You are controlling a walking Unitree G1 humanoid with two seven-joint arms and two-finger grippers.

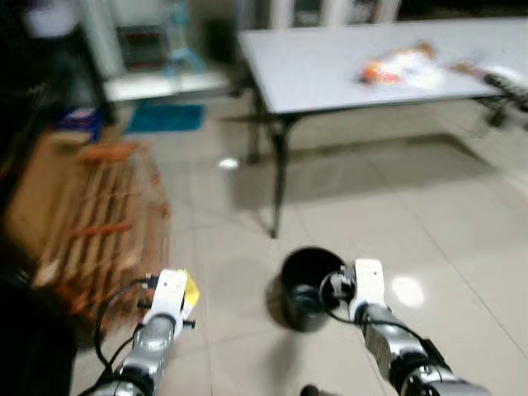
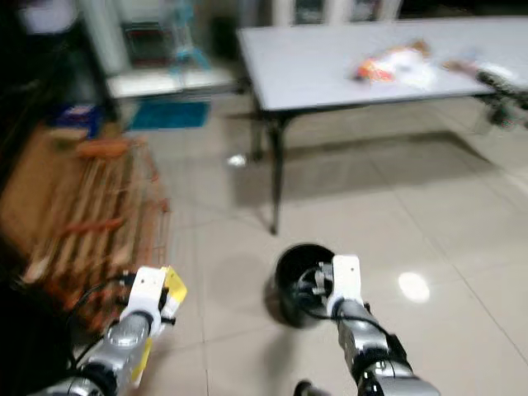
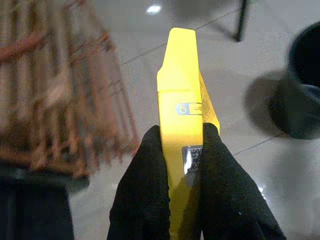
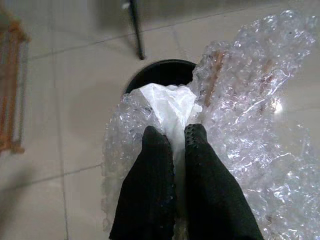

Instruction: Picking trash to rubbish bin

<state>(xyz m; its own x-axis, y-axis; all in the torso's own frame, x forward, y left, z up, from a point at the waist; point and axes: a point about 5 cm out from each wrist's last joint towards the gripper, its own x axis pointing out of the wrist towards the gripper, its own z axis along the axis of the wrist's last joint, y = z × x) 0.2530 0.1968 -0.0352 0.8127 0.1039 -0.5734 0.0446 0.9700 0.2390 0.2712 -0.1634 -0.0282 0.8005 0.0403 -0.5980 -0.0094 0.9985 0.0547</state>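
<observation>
From my left wrist cam, the left gripper (image 3: 182, 145) is clamped on a flat yellow packet (image 3: 184, 102) with a QR label. There's an orange wire rack (image 3: 65, 95) off to one side and the black bin (image 3: 300, 95) on the other, tiled floor (image 3: 225, 65) underneath.

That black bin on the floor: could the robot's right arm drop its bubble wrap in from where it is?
Probably not. The right end effector, shut on the bubble wrap, is still above and short of the black bin's open rim, with nothing between them.
</observation>
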